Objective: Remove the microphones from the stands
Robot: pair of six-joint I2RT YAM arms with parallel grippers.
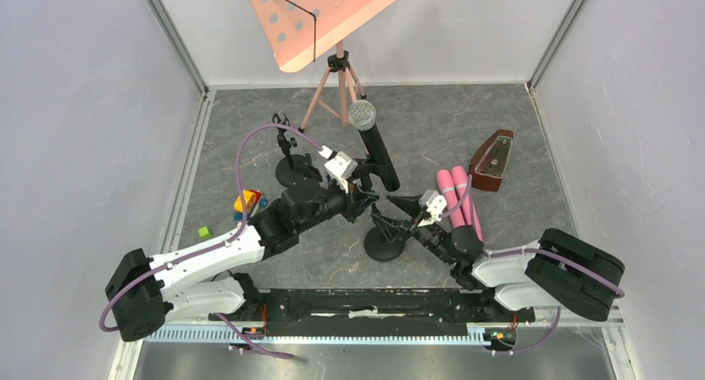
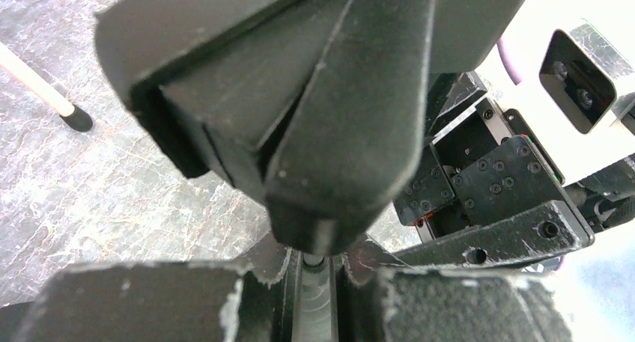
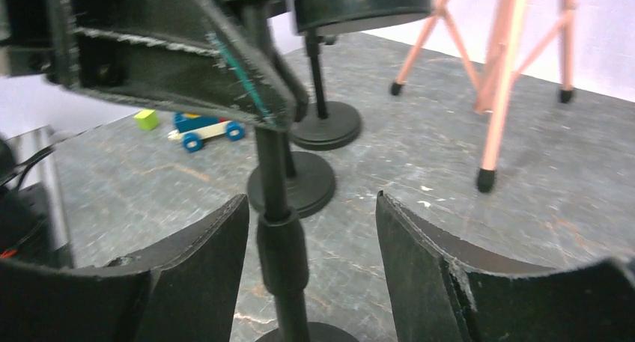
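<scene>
**Microphone [image 1: 378, 151] aslant at the left gripper [image 1: 364, 195], stand [image 1: 384, 247] pole between the parted jaws of the right gripper [image 3: 311, 203]**
In the top view the microphone is seen tilted, its long axis running from the mesh head, far from the arms, down to the tail just beside the left gripper. That gripper is pinched narrow and is judged to be holding the upper part of the stand's pole, though the contact itself is hidden. The stand's base lies just in front of the tail, and its pole is flanked, untouched, by the right gripper's spread fingers. The left arm is thus the nearer, and a closing of the right gripper on the pole, while the left still holds it, is called for
</scene>
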